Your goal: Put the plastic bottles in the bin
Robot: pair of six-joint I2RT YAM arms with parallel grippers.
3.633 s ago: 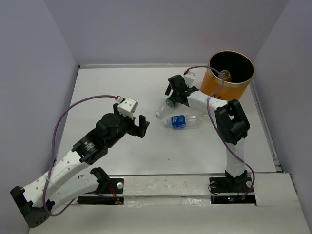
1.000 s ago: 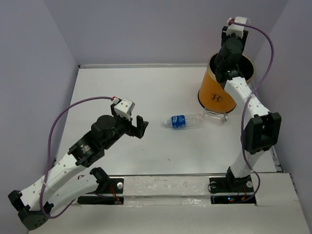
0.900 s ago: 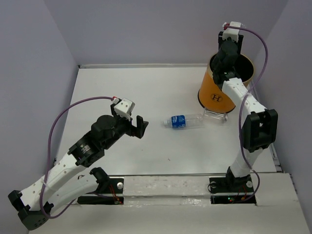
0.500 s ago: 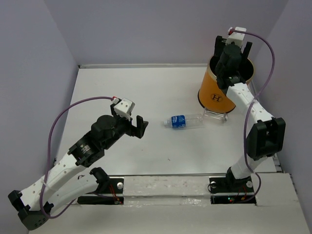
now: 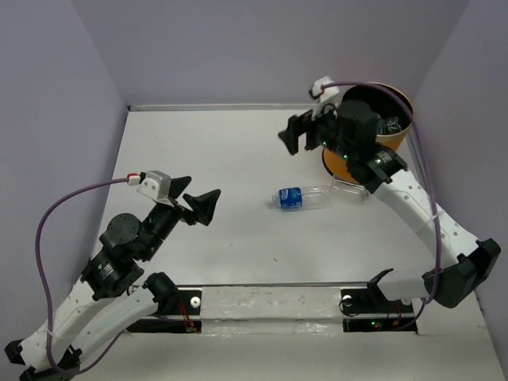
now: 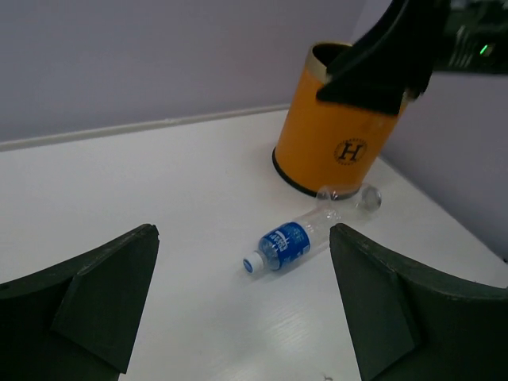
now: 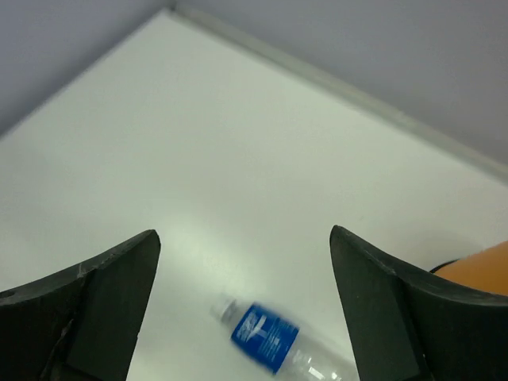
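Note:
A clear plastic bottle with a blue label (image 5: 300, 197) lies on its side mid-table, cap to the left. It also shows in the left wrist view (image 6: 290, 243) and the right wrist view (image 7: 266, 337). A second clear, unlabelled bottle (image 5: 351, 189) lies against the foot of the orange bin (image 5: 390, 101). The bin's "H" mark shows in the left wrist view (image 6: 349, 151). My right gripper (image 5: 304, 133) is open and empty, raised left of the bin. My left gripper (image 5: 194, 197) is open and empty, well left of the blue-label bottle. Both wrist views show their jaws wide apart.
Grey walls close the table (image 5: 230, 151) at the back and on both sides. A raised white ledge (image 5: 270, 298) runs along the near edge by the arm bases. My right arm (image 5: 397, 178) crosses in front of the bin.
My right gripper came from over the bin's mouth to the left of the bin, empty; the green-capped bottle it held earliest is gone. My left arm drew back leftward.

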